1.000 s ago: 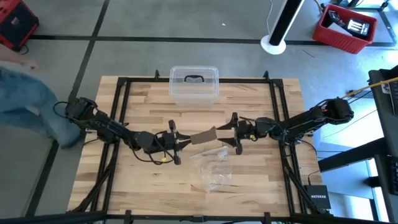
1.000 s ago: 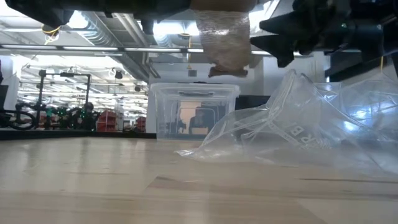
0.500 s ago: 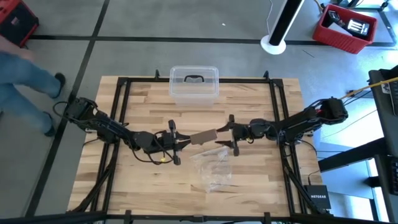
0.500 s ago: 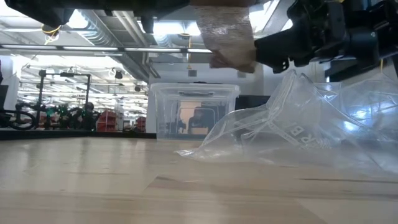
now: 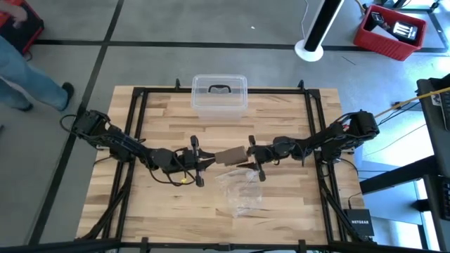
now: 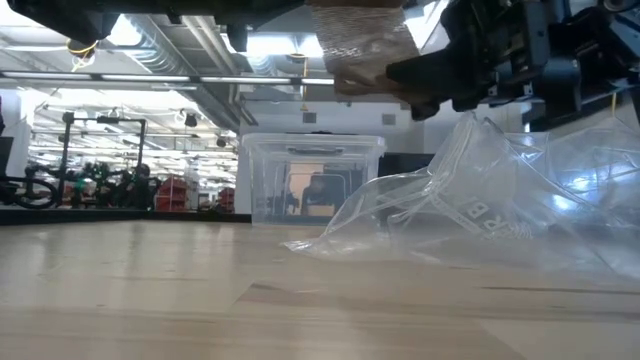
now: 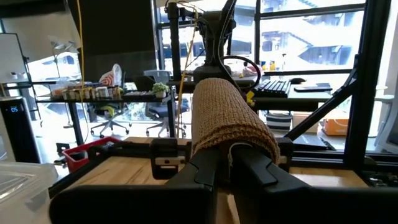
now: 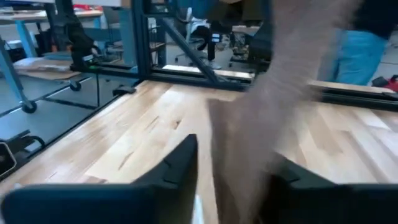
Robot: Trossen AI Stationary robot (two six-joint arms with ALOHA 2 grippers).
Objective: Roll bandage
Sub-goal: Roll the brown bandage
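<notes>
Hidden or unclear: in the low view the bandage [image 6: 360, 45] is cut off by the upper frame edge and its ends cannot be seen. In the right wrist view it is a blurred tan mass between the fingers [image 8: 174, 171]; whether those fingers press on it cannot be told. The plastic bag [image 5: 240, 190] partly sits under the right gripper from above.

Count: one bandage, one clear plastic box [image 5: 219, 95] with a dark handle, one crinkled clear bag, two arms. One person [image 5: 28, 74], legs only, on the floor off the table's far left corner.

Bandage position: held in the air above mid-table, spanning the gap between the two grippers, over the bag's far edge.

Left gripper [image 5: 204, 160]: clenched on the bandage's left end; in the left wrist view the knit strip [image 7: 227, 118] drapes over the closed fingertips [image 7: 211, 168].

Right gripper [image 5: 252, 156]: at the bandage's right end, fingers either side of it; grasp cannot be told.

Edges and room: wooden table [image 5: 148, 211] is bare along its near left and near right. Box stands at the far edge, well apart from both grippers. Bag lies just nearward of the grippers.
</notes>
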